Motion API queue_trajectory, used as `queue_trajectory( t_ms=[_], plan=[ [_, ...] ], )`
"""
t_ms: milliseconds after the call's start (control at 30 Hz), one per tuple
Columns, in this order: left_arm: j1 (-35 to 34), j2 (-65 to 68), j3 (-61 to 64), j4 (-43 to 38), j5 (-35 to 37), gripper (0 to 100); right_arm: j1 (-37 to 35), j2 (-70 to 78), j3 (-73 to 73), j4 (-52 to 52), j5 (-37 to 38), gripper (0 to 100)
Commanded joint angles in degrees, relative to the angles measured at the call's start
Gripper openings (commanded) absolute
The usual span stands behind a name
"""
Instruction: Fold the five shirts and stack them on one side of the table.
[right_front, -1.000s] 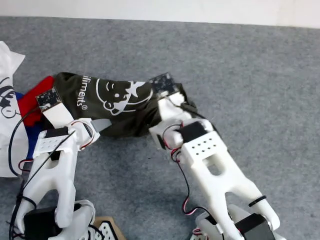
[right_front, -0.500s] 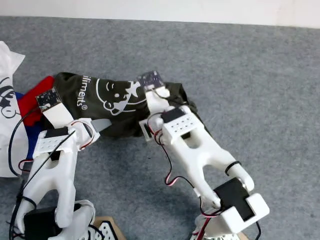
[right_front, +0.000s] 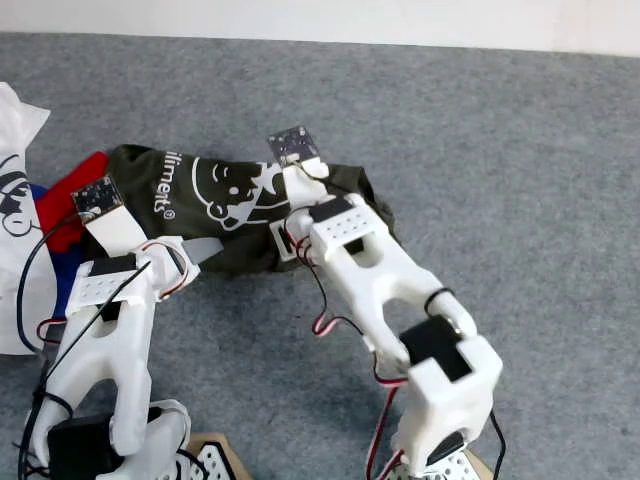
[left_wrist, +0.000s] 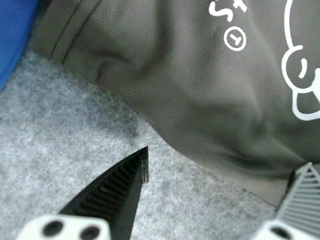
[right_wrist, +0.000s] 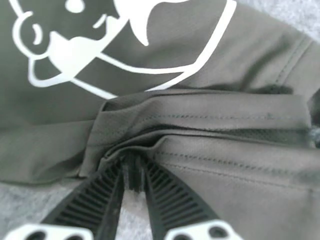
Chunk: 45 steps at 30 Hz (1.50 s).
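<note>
A dark olive shirt (right_front: 220, 195) with a white cartoon print lies bunched at the table's middle left. My right gripper (right_front: 290, 238) sits on its near right part. In the right wrist view this gripper (right_wrist: 132, 165) is shut on a gathered fold of the olive shirt (right_wrist: 210, 125). My left gripper (right_front: 172, 250) rests at the shirt's near left edge. Seen from the left wrist, it (left_wrist: 226, 159) is open, one finger on the carpet and the other at the hem of the olive shirt (left_wrist: 200, 90).
A white printed shirt (right_front: 15, 200), a red one (right_front: 65, 205) and a blue one (right_front: 65, 275) lie piled at the left edge; the blue shirt (left_wrist: 12, 35) lies beside the olive one. Grey carpet (right_front: 500, 150) covers the table, with open room to the right.
My right arm has swung left, carrying the pinched right part of the olive shirt over towards the print. The left arm has stayed where it was.
</note>
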Motion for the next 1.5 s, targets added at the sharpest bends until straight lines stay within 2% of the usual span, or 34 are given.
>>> queue_trajectory(
  t_ms=[0,267,500,733,800,900,967,1133,1267,1467],
  plan=[
    [0.9,-1.6,-0.5,-0.7,0.0,43,1.2,1.6,-7.7,-0.8,-0.3,0.8],
    [1.0,-1.6,-0.4,-0.7,0.0,43,0.9,9.3,-18.5,-0.8,-0.4,0.8],
    [1.1,-1.6,-0.4,-0.7,0.0,43,1.1,15.4,-21.6,-0.4,-0.4,0.8],
    [0.7,-2.2,-2.3,-0.4,0.0,43,0.8,-0.3,-21.3,12.9,1.9,3.0],
    [-0.8,-2.2,-5.7,0.2,0.1,43,0.4,-6.5,-17.6,15.0,1.6,6.3],
    [-5.2,-2.1,-13.2,6.3,0.2,43,-0.7,-14.3,-7.2,13.5,1.3,10.8],
    [-8.0,-1.6,-16.5,9.3,0.2,43,-1.4,-18.2,1.7,9.9,1.3,12.3],
    [-13.8,1.2,-16.6,9.5,0.1,43,-1.1,-26.4,19.1,0.0,2.5,12.4],
    [-14.3,12.6,-20.1,7.6,0.1,43,-1.5,-29.7,22.4,-2.2,4.1,12.4],
    [-14.6,30.4,-33.5,7.9,0.1,43,-1.9,-29.9,22.5,-2.2,4.5,12.4]
  ],
)
